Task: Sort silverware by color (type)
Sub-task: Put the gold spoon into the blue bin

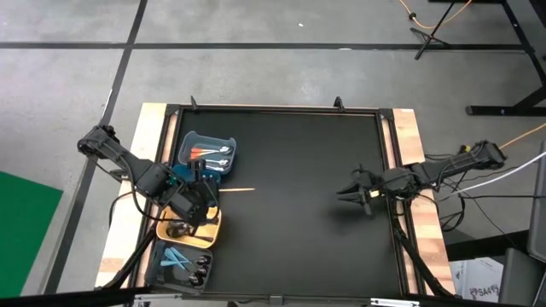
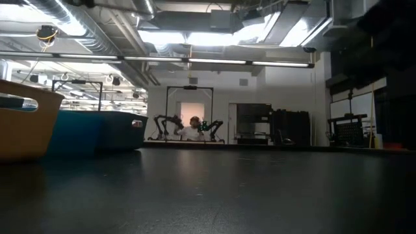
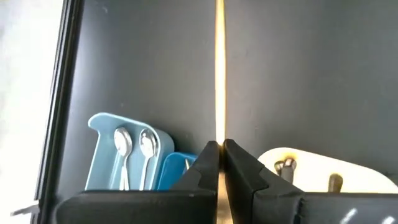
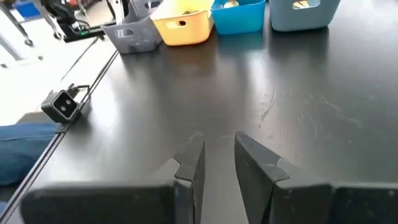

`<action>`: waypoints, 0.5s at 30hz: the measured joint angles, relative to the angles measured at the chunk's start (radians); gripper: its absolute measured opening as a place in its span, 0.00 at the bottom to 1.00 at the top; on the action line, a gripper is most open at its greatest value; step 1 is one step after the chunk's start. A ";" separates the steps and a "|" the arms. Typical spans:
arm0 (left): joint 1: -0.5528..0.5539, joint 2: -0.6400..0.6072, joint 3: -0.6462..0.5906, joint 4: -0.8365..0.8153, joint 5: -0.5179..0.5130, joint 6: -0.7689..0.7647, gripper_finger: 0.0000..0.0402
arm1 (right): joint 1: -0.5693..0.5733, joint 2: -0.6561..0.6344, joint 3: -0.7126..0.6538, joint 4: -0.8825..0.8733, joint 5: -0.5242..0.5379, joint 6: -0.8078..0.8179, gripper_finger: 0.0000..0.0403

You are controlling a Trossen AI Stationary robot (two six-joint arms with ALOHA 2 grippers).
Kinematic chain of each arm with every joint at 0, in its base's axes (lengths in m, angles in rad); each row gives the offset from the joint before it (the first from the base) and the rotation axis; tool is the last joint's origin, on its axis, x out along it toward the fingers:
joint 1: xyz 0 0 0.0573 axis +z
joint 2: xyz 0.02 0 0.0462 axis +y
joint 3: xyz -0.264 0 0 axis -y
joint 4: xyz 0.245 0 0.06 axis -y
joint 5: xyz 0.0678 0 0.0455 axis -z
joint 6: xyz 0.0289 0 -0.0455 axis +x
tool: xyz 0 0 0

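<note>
My left gripper (image 1: 205, 189) hovers over the bins at the table's left edge and is shut on a thin gold piece of silverware (image 3: 219, 68). Its free end (image 1: 247, 189) reaches out over the black mat. The far grey-blue bin (image 1: 209, 153) holds orange-handled pieces, and two of their silver spoon heads (image 3: 134, 146) show in the left wrist view. The near grey bin (image 1: 183, 264) holds light blue and black pieces. My right gripper (image 1: 351, 193) stands open over the mat's right part with nothing between its fingers (image 4: 249, 155). My left gripper pinches the gold piece between its two fingers, close to one end (image 3: 219, 135). The piece runs on straight past the fingertips, along the fingers. The fingers slant down from the table's left side. The piece looks lifted clear of the mat and bins.
A bright blue bin (image 4: 239, 15) and a yellow bin (image 1: 192, 226) stand between the grey-blue and grey bins along the left edge. The black mat (image 1: 299, 222) has a raised frame (image 1: 281, 108). A small camera (image 4: 62, 104) sits at the mat's near edge.
</note>
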 joint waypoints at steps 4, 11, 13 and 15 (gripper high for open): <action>0.000 -0.012 -0.087 0.003 0.001 -0.016 0.01 | 0.000 -0.086 -0.055 0.003 0.000 0.021 0.19; 0.001 -0.170 -0.362 0.023 0.007 -0.188 0.01 | 0.000 -0.225 -0.095 0.008 0.000 0.012 0.19; 0.001 -0.241 -0.434 0.025 0.009 -0.236 0.01 | 0.000 -0.256 -0.099 0.005 0.001 -0.006 0.19; 0.001 -0.308 -0.499 0.026 0.032 -0.264 0.01 | 0.000 -0.279 -0.099 0.003 0.014 -0.024 0.19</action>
